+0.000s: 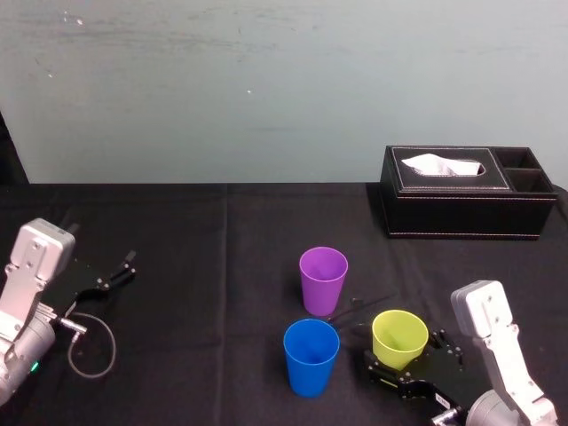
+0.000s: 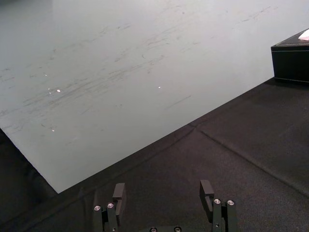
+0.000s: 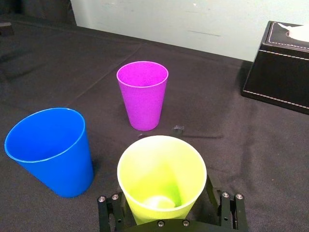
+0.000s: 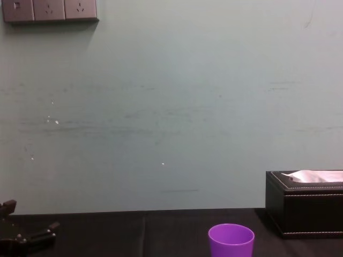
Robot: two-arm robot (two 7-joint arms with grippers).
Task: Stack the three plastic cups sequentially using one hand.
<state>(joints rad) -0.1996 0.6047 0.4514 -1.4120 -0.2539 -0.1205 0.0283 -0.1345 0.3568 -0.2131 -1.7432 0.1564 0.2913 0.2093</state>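
Nearest the robot, a black cloth (image 1: 222, 231) covers the table from the near edge to a pale grey-green wall (image 1: 266, 89) marked with faint scuffs.

Near right: the right gripper (image 1: 404, 359) is open around the yellow-green cup (image 1: 399, 337), which is tipped slightly. Just to its left the blue cup (image 1: 311, 357) stands upright on the cloth. A little farther off the purple cup (image 1: 323, 280) stands upright, apart from both.

Near left: the left gripper (image 1: 111, 275) is held idle above the cloth, well apart from the cups, with a grey cable (image 1: 93, 342) looped beside it.

Far right: a black tissue box (image 1: 461, 191) with a white tissue (image 1: 439, 165) stands close to the wall.

The right wrist view looks down into the yellow-green cup (image 3: 161, 176), with the fingers (image 3: 229, 208) open around its lower part and the blue cup (image 3: 50, 152) and purple cup (image 3: 142, 94) beyond. The left wrist view shows the left gripper's (image 2: 162, 198) fingers (image 2: 206, 191) spread apart over bare cloth, which has a fold (image 2: 241, 154) in it. The chest view adds a row of wall sockets (image 4: 49, 9) high on the left, above the purple cup's (image 4: 231, 241) rim.
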